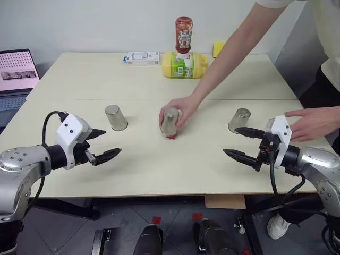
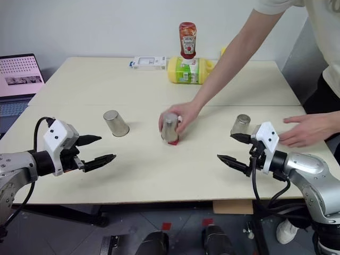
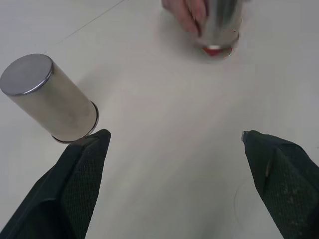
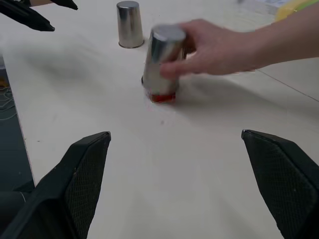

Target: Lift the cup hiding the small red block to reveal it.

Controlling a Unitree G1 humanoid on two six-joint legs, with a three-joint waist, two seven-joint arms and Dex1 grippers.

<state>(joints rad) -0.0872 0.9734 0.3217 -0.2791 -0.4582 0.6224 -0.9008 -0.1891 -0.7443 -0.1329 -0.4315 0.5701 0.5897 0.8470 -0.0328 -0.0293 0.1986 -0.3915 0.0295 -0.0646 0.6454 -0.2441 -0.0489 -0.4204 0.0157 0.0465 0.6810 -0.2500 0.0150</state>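
Note:
Three silver-grey metal cups stand upside down in a row on the pale table (image 1: 159,170). A person's hand (image 1: 180,108) grips the middle cup (image 1: 170,123) and tilts it. The small red block (image 1: 171,137) peeks out under its near rim and also shows in the right wrist view (image 4: 163,97). The left cup (image 1: 116,117) stands just beyond my left gripper (image 1: 112,141), which is open and empty. The right cup (image 1: 239,120) stands just beyond my right gripper (image 1: 229,140), also open and empty. Neither gripper touches a cup.
The person's other hand (image 1: 313,122) rests on the table's right edge beside my right gripper. At the back stand a ketchup bottle (image 1: 184,34), a yellow bottle (image 1: 183,65) on its side, a white box (image 1: 142,57) and a yellow sponge (image 1: 218,49). A laptop (image 1: 18,71) sits far left.

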